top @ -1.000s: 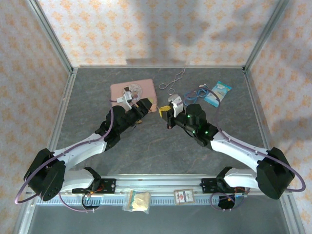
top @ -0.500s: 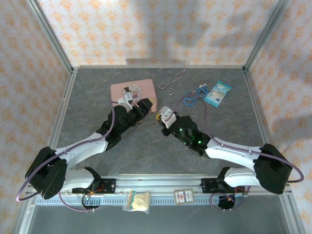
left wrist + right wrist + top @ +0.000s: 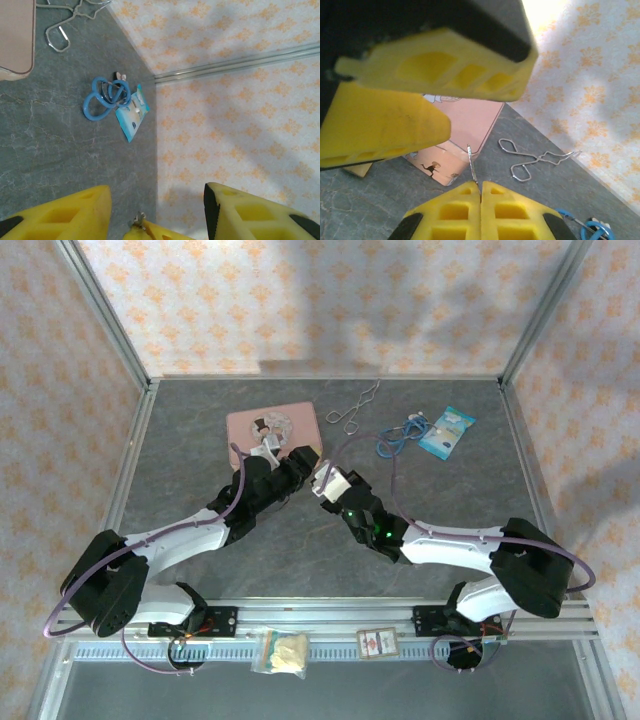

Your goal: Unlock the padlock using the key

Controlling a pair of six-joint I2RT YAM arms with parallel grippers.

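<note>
My right tool (image 3: 480,192): pinched shut on the key (image 3: 471,167). It has turned in the last second and is now just beside my left tool (image 3: 156,200), which gapes wide. Padlock: cannot locate. Insertion likely still pending.

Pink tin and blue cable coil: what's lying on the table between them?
A thin silver wire loop lies between the flat pink tin and the coiled blue cable; the top external view shows it.

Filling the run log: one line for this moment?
left gripper open | right gripper shut on key | grippers close together
</note>
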